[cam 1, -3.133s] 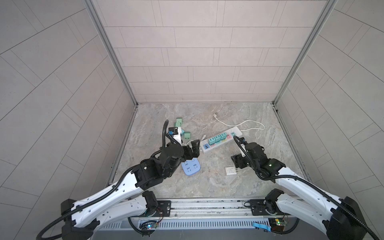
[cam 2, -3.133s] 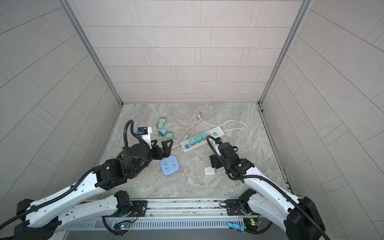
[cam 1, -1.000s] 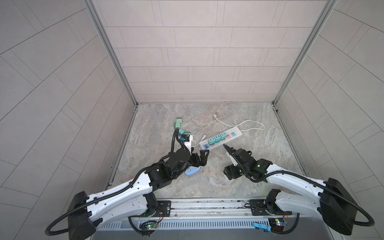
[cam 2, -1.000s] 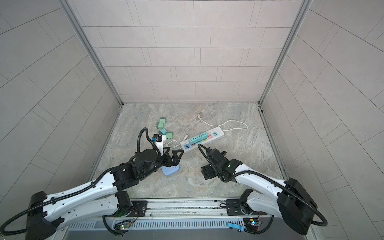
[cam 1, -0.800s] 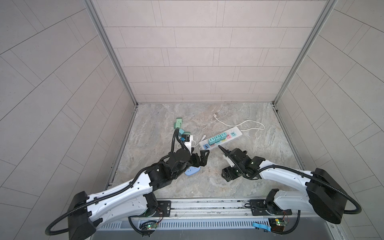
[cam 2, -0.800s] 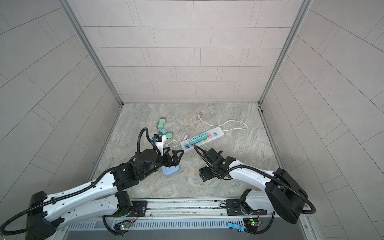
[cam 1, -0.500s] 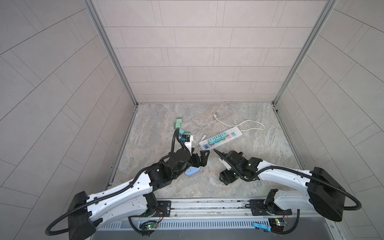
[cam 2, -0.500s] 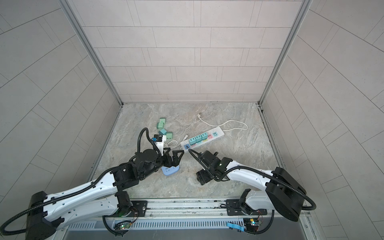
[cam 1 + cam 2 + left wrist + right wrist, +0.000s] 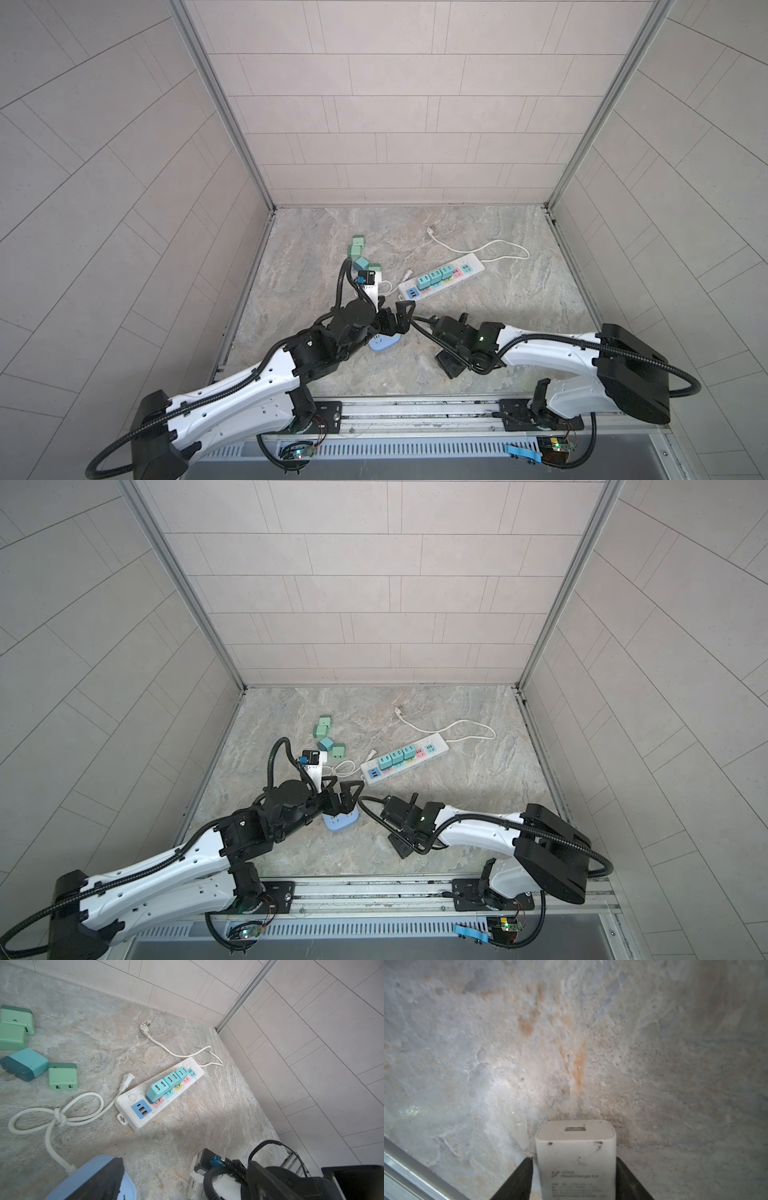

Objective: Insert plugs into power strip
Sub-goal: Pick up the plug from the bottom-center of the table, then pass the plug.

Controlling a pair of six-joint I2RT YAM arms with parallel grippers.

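The white power strip [image 9: 440, 278] [image 9: 160, 1093] lies at mid-table with three teal plugs [image 9: 435, 276] [image 9: 169, 1080] seated in it. Several loose teal and mint plugs [image 9: 360, 262] [image 9: 62, 1076] lie to its left. The white charger block [image 9: 575, 1157] lies flat on the table near the front. My right gripper [image 9: 574, 1178] [image 9: 452, 362] is low over it, black fingers [image 9: 519, 1180] against both its sides. In both top views that gripper hides the charger. My left gripper [image 9: 397, 318] [image 9: 343, 796] stands wide open and holds nothing, over a light blue socket block.
The light blue socket block [image 9: 384, 343] [image 9: 87, 1180] has a knotted white cord [image 9: 60, 1120] that runs toward the strip. The strip's own cord [image 9: 478, 251] loops to the back right. My two wrists are close together at the front middle. Tiled walls enclose the table.
My right arm has swung left and down along the front, and its fingers have narrowed onto the charger block. The left arm has moved a little right and toward the front, its gripper open.
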